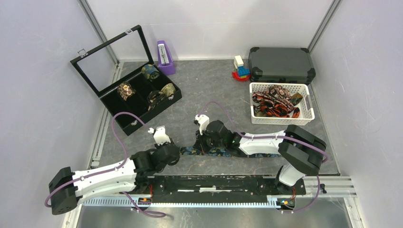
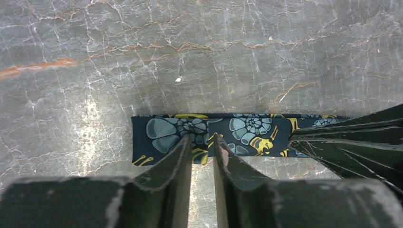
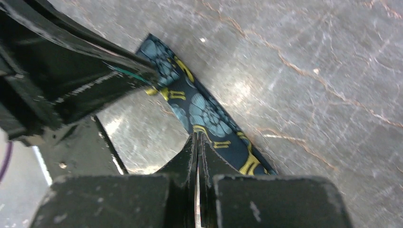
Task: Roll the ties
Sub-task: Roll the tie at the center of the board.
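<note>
**Here: both grippers at the left end of the navy tie**

The navy tie [image 2: 247, 128] lies flat on the table [image 1: 204, 90], near the arms. It runs left to right. The left gripper [image 2: 202, 138] stands over the tie's left end. Its jaws are parted by a narrow gap, and both fingertips rest on the near edge of the cloth. The right gripper [image 3: 197, 137] sits just to the right of it, on the same near edge. Its jaws are drawn together to a thin slit. Whether any cloth is caught between them cannot be told. At far left an open black box [image 1: 152, 112] holds coiled ties [image 1: 126, 90], each in its own compartment. At far right a white basket [image 1: 280, 122] holds loose ties [image 1: 273, 102] in a heap.
</note>
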